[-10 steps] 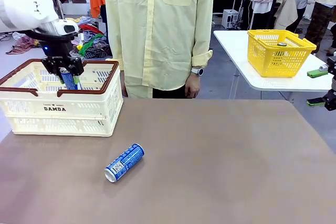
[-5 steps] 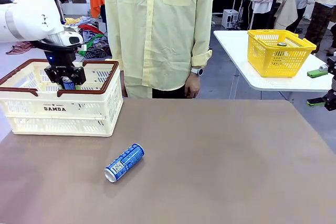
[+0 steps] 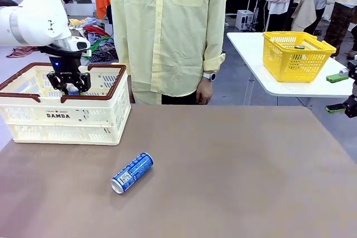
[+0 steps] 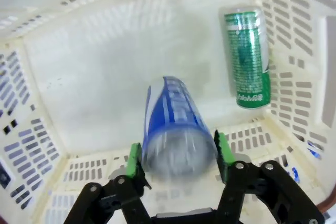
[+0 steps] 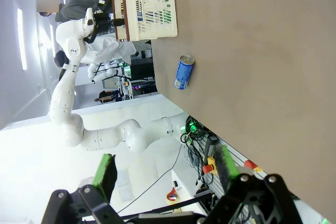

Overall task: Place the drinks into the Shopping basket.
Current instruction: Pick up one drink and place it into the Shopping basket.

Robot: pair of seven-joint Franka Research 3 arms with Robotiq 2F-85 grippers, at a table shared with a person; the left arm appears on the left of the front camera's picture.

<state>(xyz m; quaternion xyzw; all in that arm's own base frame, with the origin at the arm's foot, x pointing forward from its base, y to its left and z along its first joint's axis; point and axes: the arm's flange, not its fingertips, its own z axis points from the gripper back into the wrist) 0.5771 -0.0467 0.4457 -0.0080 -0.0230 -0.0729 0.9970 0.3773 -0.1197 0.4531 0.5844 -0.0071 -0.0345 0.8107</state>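
My left gripper (image 3: 68, 85) reaches down inside the cream Shopping basket (image 3: 58, 115). In the left wrist view a blue can (image 4: 176, 124) sits blurred between the green pads of that gripper (image 4: 177, 156), which stand slightly apart from its sides, open. A green can (image 4: 247, 59) lies on the basket floor by the slotted wall (image 4: 31, 129). Another blue can (image 3: 132, 173) lies on its side on the brown table, also seen as the blue can (image 5: 184, 72) in the right wrist view. My right gripper (image 3: 336, 93) hangs at the far right edge, its jaws (image 5: 165, 171) wide open and empty.
A person in a pale yellow shirt (image 3: 167, 32) stands at the table's far edge, hand hanging down. A yellow mesh basket (image 3: 295, 57) rests on a separate white table (image 3: 251, 54) behind on the right. The brown tabletop around the lying can is bare.
My left gripper has sunk lower into the basket with the blue can, and its jaws have widened around the can. The right arm and the lying can have not moved.
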